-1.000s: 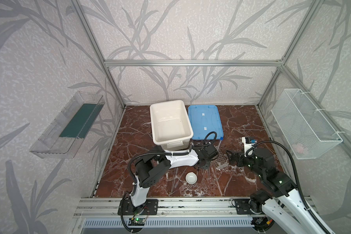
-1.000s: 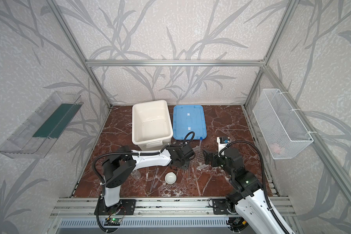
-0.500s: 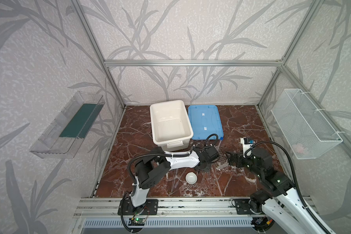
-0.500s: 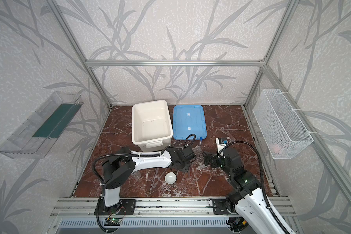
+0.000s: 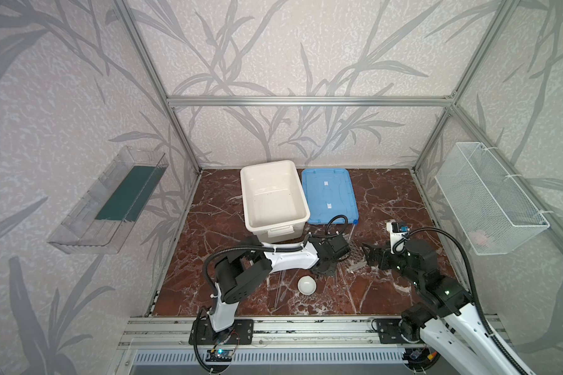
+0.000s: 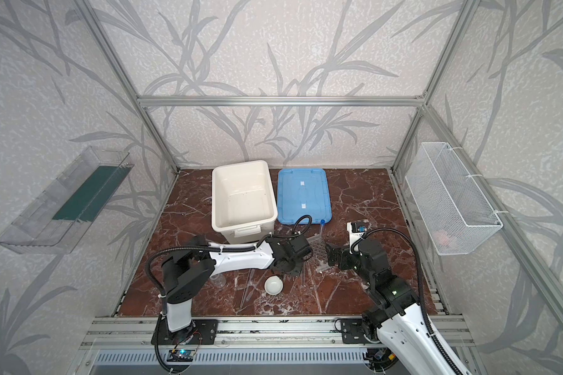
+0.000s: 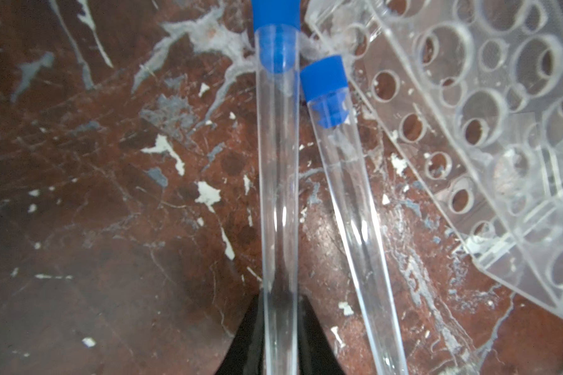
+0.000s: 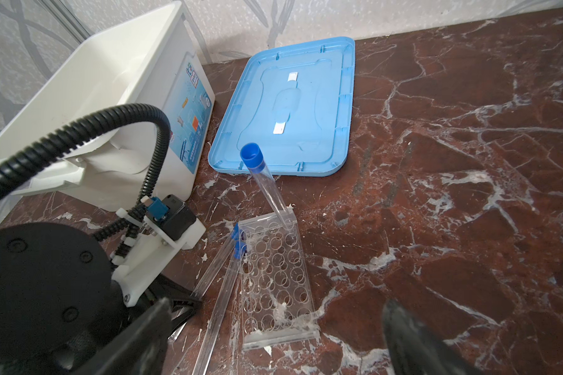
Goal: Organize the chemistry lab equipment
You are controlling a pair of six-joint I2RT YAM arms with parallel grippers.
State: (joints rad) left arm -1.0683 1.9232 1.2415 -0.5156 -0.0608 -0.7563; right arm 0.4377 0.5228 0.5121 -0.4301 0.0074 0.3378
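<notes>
1. Top views both show a marble table (image 5: pixel 387 194) with an open white tub (image 5: pixel 275 198) at the far middle. Its blue lid (image 5: pixel 329 194) lies flat just right of it.
2. On the right, the right gripper (image 5: pixel 368 255) points at the rack with its jaws spread wide apart.
3. Stretched across from the left, the left gripper (image 7: pixel 280 302) has its jaws pressed against both sides of the flat tube (image 7: pixel 278 178), at the end away from its blue cap.
4. The clear rack (image 8: pixel 273 276) sits on the table between the two grippers, on the near side of the lid.
5. A standing tube (image 8: pixel 267 181) leans in a far corner hole of the rack, blue cap up.
6. A second tube (image 7: pixel 345 194) lies on the table between the flat tube and the rack's left edge.
7. The white dish (image 5: pixel 307 285) rests on the near side of the left gripper.
8. A clear jar (image 6: pixel 219 280) stands at the near left, beside the left arm.
9. The pipette (image 6: pixel 247 292) lies just left of the dish.
</notes>
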